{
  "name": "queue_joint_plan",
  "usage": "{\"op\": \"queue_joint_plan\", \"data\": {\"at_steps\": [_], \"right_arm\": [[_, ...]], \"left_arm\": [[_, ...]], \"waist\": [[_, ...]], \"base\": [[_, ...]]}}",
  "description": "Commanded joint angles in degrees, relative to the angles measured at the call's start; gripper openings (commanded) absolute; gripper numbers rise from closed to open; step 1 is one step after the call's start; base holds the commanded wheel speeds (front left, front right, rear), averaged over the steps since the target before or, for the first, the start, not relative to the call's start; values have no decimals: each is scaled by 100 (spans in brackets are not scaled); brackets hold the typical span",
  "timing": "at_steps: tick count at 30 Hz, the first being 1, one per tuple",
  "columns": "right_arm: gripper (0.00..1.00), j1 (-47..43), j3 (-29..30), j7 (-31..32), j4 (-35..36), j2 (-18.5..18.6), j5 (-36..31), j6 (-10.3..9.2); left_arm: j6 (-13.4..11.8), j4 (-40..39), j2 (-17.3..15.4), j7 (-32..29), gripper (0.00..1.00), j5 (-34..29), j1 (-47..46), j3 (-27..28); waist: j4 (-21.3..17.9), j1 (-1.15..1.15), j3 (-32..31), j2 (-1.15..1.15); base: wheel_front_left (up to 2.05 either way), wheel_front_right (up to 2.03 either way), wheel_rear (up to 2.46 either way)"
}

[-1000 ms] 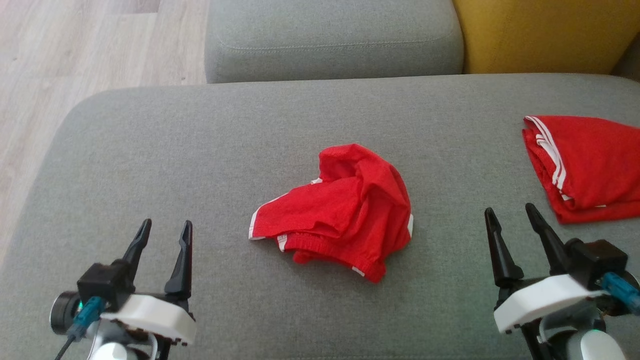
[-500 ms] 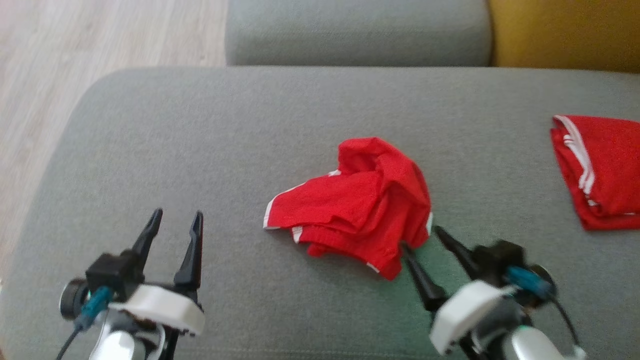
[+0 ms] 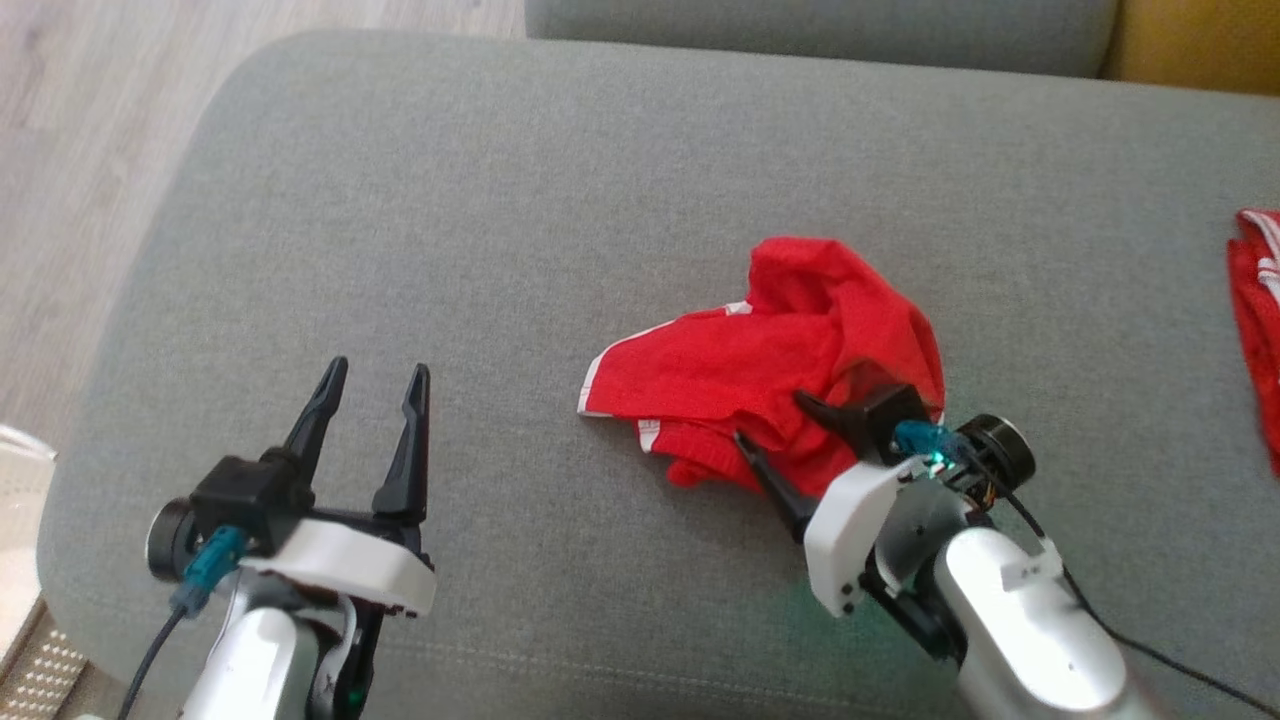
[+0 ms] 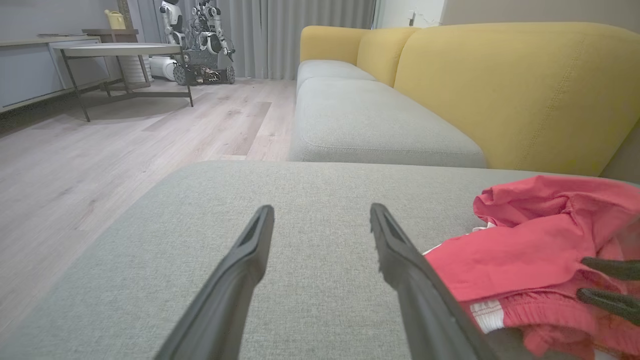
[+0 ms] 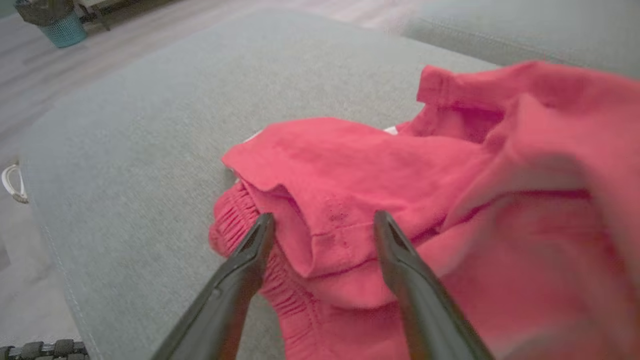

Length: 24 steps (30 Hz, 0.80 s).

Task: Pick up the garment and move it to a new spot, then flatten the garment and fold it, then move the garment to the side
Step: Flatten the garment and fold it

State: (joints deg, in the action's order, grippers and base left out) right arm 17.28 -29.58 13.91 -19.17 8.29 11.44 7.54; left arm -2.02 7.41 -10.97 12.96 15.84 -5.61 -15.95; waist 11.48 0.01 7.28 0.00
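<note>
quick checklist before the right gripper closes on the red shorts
1. Right gripper open: ok, jaws are spread.
2. Fabric between its jaws: ok, the right wrist view shows a hem fold of the red shorts sitting between them.
3. How many layers the bite would take: cannot tell, the shorts are crumpled and overlapping.
4. Fingertip contact with the seat cushion: cannot tell, the tips are sunk among the folds.
5. Left gripper out of the way: ok, it is open over bare cushion, apart from the shorts.
6. Second red garment away from the grasp: ok, it lies apart at the head view's right edge.
</note>
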Motion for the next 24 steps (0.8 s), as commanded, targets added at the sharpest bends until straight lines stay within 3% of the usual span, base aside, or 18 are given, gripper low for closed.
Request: {"op": "queue_joint_plan", "data": {"at_steps": [1,2,3,11,23,24], "right_arm": [[46,265,-103,-26,95,8,-25,-5],[18,330,-108,-39,8,2,-39,-5],[0,392,-102,-85,-39,-17,-31,-5],[0,606,234,-541,402,-100,179,-5],[0,-591,2982,-286,1588,-289,-24,-5],[0,-591,2982,-286,1588,-289,-24,-5]], "left_arm": [[-15,-155,-62,73,100,-32,-350,193],[-13,-135,-54,85,100,-35,-369,188],[-11,-119,-46,96,100,-36,-385,184],[-35,-53,-49,158,100,-59,-415,211],[-76,-137,-110,177,100,-92,-429,198],[-76,-137,-110,177,100,-92,-429,198]], "waist": [[6,-1,48,0],[4,-1,61,0],[-7,-1,73,0],[-280,-1,69,0],[-756,-1,111,0],[-756,-1,111,0]], "base": [[0,0,0],[0,0,0],[0,0,0],[0,0,0],[0,0,0],[0,0,0]]}}
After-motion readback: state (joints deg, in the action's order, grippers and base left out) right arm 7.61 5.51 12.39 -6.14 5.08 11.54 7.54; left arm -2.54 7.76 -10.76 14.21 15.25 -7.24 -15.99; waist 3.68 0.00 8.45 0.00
